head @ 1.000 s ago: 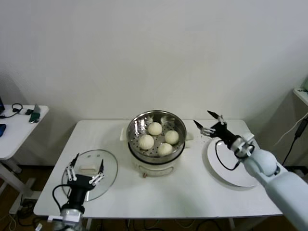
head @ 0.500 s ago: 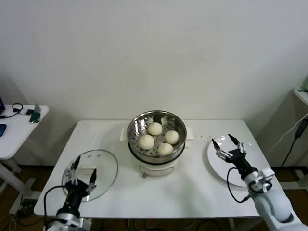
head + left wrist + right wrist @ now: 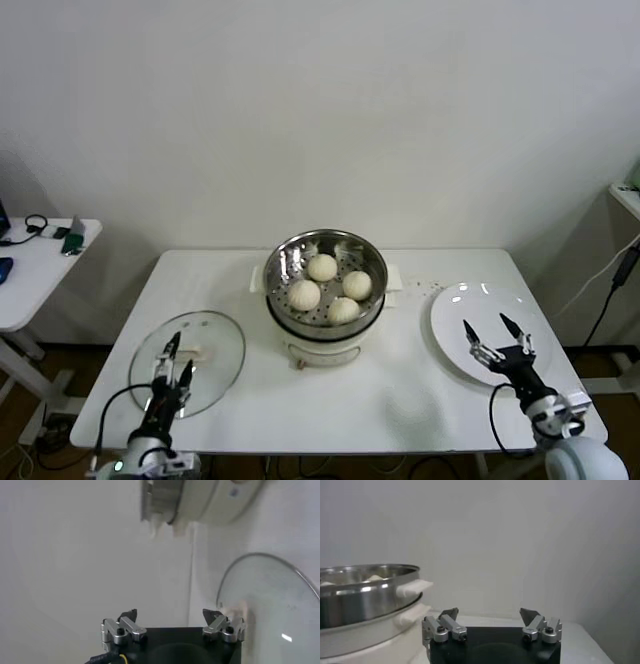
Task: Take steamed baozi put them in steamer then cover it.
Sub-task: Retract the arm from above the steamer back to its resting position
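Moved since a second ago: both arms have pulled back toward the robot, and the right arm has dropped away from beside the steamer to the near edge of the plate.
Right tool (image 3: 500,336): low over the near part of the white plate (image 3: 470,300), prongs pointing up and away from the robot, spread wide with nothing between them. From its own wrist camera the two fingertips (image 3: 449,614) stand well apart and the steamer rim sits off to one side.
Right arm: only the wrist and a bit of forearm show at the near right corner of the desk (image 3: 390,395).
Left tool (image 3: 172,358): held well above the desk, over the near part of the cover (image 3: 190,362) in the head view, prongs aimed away from the robot, well higher than the cream handle. In the head view they look fairly close together; the wrist view shows a clear gap between the fingertips (image 3: 128,615), gripping nothing.
Left arm: just the wrist peeks over the near left edge of the desk.
Cover: lying flat on the desk, left of the steamer, apart from it.
Steamer (image 3: 325,281): centre of the desk, uncovered, on its white pot base.
Steamed baozi (image 3: 305,294): all four inside the steamer, clustered on the perforated floor.
Side table (image 3: 30,265): far left, with small items on it.
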You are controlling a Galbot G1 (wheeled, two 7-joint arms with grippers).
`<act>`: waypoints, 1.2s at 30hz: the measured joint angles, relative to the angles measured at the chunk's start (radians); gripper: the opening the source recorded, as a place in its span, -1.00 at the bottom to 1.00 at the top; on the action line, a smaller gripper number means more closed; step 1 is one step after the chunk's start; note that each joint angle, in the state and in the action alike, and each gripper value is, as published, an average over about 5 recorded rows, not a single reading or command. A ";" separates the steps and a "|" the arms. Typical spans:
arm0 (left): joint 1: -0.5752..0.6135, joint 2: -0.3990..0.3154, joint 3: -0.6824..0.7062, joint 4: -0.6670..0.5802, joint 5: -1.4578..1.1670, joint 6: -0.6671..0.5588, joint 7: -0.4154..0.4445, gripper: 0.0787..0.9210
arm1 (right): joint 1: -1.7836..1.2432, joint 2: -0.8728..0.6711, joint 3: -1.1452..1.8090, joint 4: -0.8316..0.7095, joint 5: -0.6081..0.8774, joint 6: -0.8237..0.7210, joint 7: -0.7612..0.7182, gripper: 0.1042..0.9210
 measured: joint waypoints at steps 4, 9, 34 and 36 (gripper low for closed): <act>-0.048 0.011 0.004 0.077 0.030 -0.007 0.003 0.77 | -0.012 0.006 0.020 -0.002 -0.013 -0.002 -0.002 0.76; -0.102 0.014 0.008 0.163 0.051 -0.015 0.001 0.77 | -0.018 0.012 0.037 -0.009 -0.024 -0.003 -0.002 0.76; -0.281 0.035 0.037 0.369 0.057 -0.006 -0.028 0.77 | -0.027 0.041 0.053 -0.047 -0.079 0.021 -0.021 0.76; -0.290 0.035 0.040 0.376 0.055 -0.005 -0.031 0.77 | -0.028 0.044 0.053 -0.050 -0.084 0.024 -0.023 0.76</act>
